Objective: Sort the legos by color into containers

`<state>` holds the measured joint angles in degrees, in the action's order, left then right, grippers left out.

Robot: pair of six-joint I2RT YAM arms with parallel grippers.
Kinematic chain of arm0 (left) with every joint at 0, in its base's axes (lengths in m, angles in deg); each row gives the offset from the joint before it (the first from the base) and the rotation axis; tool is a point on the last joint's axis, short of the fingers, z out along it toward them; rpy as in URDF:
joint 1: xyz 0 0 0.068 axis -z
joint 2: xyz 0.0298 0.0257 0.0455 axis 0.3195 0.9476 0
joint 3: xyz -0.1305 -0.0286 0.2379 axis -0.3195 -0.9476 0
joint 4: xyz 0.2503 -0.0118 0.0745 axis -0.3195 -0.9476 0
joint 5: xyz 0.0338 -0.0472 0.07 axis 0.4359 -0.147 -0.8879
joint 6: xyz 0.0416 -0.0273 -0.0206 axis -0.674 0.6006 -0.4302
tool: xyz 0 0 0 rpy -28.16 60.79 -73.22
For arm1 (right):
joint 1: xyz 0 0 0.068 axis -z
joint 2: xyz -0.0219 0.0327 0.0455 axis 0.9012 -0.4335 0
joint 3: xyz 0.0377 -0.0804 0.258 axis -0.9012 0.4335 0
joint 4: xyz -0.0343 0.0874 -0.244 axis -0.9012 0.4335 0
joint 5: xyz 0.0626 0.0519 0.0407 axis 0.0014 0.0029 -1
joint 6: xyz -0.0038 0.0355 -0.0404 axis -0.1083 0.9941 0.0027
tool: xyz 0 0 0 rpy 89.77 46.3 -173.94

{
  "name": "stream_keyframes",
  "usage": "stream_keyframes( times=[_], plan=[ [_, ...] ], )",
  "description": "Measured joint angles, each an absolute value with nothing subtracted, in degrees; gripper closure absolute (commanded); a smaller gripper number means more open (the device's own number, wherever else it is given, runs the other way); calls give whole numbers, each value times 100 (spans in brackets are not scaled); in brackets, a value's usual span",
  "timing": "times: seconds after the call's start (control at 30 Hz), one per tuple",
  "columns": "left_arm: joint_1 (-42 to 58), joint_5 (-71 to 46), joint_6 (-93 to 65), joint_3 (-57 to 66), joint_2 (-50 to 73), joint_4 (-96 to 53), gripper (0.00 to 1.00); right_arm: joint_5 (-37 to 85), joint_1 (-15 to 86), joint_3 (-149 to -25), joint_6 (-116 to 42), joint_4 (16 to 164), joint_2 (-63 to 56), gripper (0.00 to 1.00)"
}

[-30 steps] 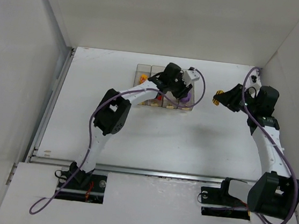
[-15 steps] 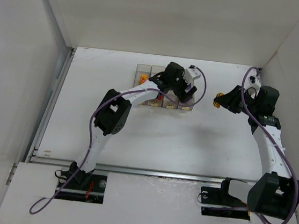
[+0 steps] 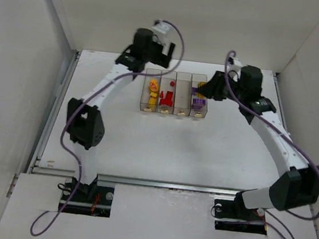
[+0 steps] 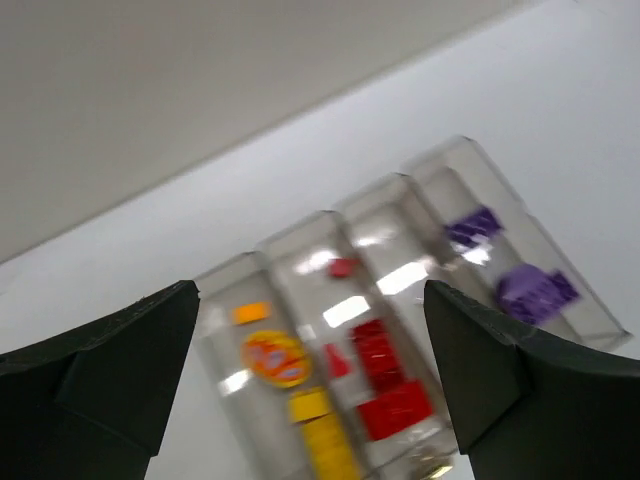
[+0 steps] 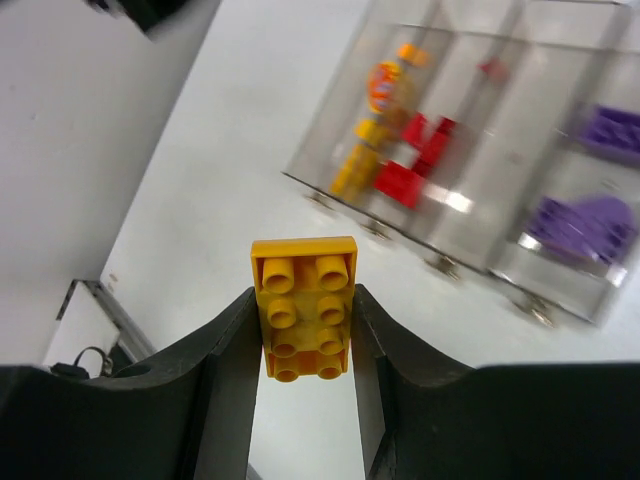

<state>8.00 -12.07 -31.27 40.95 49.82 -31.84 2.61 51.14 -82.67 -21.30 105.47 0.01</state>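
The containers [image 3: 184, 76] are clear bins in a row at the back middle of the table. The leftmost holds yellow legos [image 3: 151, 88], the second red ones [image 3: 165, 97], the rightmost purple ones [image 3: 198, 98]. My left gripper [image 3: 151, 54] hangs high behind the row's left end. In the left wrist view it [image 4: 310, 380] is open and empty above the yellow [image 4: 320, 430] and red [image 4: 385, 380] pieces. My right gripper [image 3: 206, 90] is at the row's right end. In the right wrist view it [image 5: 304, 330] is shut on a yellow brick [image 5: 305, 305], studs toward the camera.
White walls close in the table at the back, left and right. A metal rail [image 3: 158, 183] runs along the near edge in front of both arm bases. The third bin [image 3: 182, 96] shows nothing coloured inside. White tabletop [image 3: 162, 148] lies between the containers and the rail.
My left gripper has opened and swung up and left, away from the rightmost bins. My right arm has moved left to the containers, still holding the yellow brick.
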Motion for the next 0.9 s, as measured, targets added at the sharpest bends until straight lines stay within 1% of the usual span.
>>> stream_keyframes(
  times=[0.17, 0.27, 0.37, 0.47, 0.57, 0.63, 0.7, 0.77, 0.8, 0.83, 0.9],
  plan=[
    [-717, -2060, -3000, 3376, 3376, -3385, 6, 847, 3899, -9517, -1992, 10319, -1455, 100],
    [-1331, -2409, -2957, 2635, 2545, -3501, 6, 1146, 3438, -10260, -1815, 10245, -2373, 100],
    [-1661, -2589, -2919, 1822, 1960, -3691, 6, 1341, 3180, -10992, -1608, 10190, -3265, 100],
    [-1790, -2766, -2911, 1042, 1619, -3933, 6, 1424, 3095, -11845, -1417, 10180, -4168, 100],
    [-1790, -2849, -2880, 714, 1584, -4132, 6, 1529, 3075, -12610, -1236, 10131, -4972, 100],
    [-1790, -2877, -2849, 552, 1584, -4226, 6, 1701, 3064, -12885, -1087, 10129, -5354, 100],
    [-1788, -2895, -2806, 500, 1584, -4298, 6, 1865, 3051, -12962, -982, 10166, -5579, 88],
    [-1790, -2906, -2769, 500, 1584, -4298, 6, 1994, 3044, -12994, -904, 10236, -5706, 72],
    [-1790, -2912, -2751, 500, 1582, -4296, 6, 2018, 3042, -13021, -884, 10256, -5759, 65],
    [-1790, -2910, -2738, 500, 1582, -4296, 6, 2033, 3042, -13071, -862, 10254, -5816, 48],
    [-1790, -2903, -2714, 500, 1582, -4298, 6, 2020, 3042, -13182, -808, 10260, -5910, 36]
  ],
)
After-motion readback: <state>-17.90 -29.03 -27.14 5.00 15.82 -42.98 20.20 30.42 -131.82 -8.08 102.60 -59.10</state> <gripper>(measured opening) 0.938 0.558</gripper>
